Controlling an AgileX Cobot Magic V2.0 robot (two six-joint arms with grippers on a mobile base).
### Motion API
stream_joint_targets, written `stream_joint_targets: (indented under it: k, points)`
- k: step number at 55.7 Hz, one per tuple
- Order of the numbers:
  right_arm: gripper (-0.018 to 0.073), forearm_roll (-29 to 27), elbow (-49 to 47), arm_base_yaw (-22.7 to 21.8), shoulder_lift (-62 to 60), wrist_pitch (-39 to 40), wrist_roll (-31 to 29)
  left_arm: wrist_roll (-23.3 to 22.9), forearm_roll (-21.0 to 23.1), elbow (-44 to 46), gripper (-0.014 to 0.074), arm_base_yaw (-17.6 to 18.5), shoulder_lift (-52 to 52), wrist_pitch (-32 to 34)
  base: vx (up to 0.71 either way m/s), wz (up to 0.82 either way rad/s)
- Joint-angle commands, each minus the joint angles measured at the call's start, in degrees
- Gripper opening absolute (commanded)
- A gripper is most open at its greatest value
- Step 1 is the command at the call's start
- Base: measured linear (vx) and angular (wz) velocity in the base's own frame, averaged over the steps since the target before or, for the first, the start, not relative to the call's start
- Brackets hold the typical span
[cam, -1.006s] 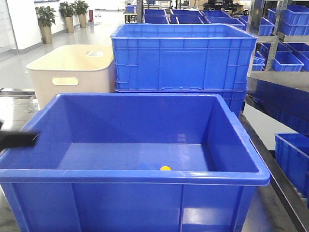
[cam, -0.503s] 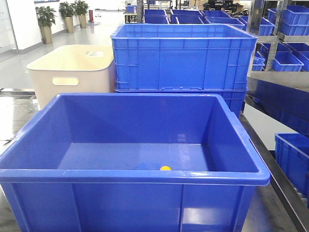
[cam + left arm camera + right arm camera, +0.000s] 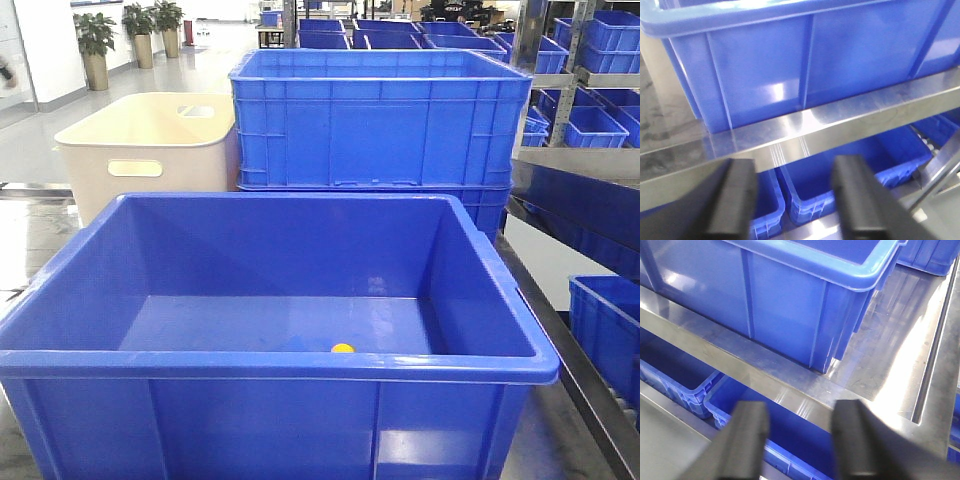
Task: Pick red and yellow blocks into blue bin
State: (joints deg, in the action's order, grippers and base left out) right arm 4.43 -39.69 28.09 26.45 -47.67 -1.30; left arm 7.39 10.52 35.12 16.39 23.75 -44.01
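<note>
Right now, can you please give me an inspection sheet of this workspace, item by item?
Surface: steel table, shiny, scuffed.
Job's things: blue bin in front; a yellow piece lies on its floor near the front wall; red block not seen.
Clutter: cream tub and ribbed blue crate behind the bin.
Grippers: left gripper and right gripper both open, empty, outside the bin and below its rim.
Cables: nothing seen.
Surroundings: lower blue crates under the table edge, shelf of small blue bins at right, potted plants far left.
</note>
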Motion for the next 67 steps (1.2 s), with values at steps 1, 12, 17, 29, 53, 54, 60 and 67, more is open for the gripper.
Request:
stream_joint_targets:
  k: [1,12,17,29,53,54,60,67]
  points:
    - [0.0194,0.8,-1.5,0.0,0.4,3.9,-0.3,-0.5,0.7,1.3,0.0295,-0.1,0.5,5.6,0.0,0.0]
    - [-0.0015,0.8,-1.5,0.0,0.4,3.9,-0.1,-0.5,0.7,1.3,-0.0004,-0.1,0.5,7.6,0.0,0.0]
    - [-0.0014,0.8,-1.5,0.0,0.4,3.9,-0.1,-0.5,0.7,1.3,-0.0009,-0.1,0.5,7.0,0.0,0.0]
    - [-0.0014,0.8,-1.5,0.0,0.4,3.9,-0.1,-0.5,0.7,1.3,-0.0008,-0.1,0.5,7.0,0.0,0.0]
    - [-0.0014,0.8,-1.5,0.0,0.4,3.9,-0.1,-0.5,0.6,1.2,-0.0006,-0.1,0.1,7.4,0.0,0.0]
    - [-0.0014,0.8,-1.5,0.0,0.4,3.9,-0.1,-0.5,0.9,1.0,-0.0006,0.0,-0.8,7.3,0.0,0.0]
    - [-0.0014,0.8,-1.5,0.0,0.4,3.8,-0.1,-0.5,0.2,0.0,-0.0006,-1.5,-5.2,7.2,0.0,0.0]
    - [-0.0014,0.8,-1.5,0.0,0.4,3.8,-0.1,-0.3,0.1,-5.2,-0.0006,-7.0,-11.3,9.8,0.0,0.0]
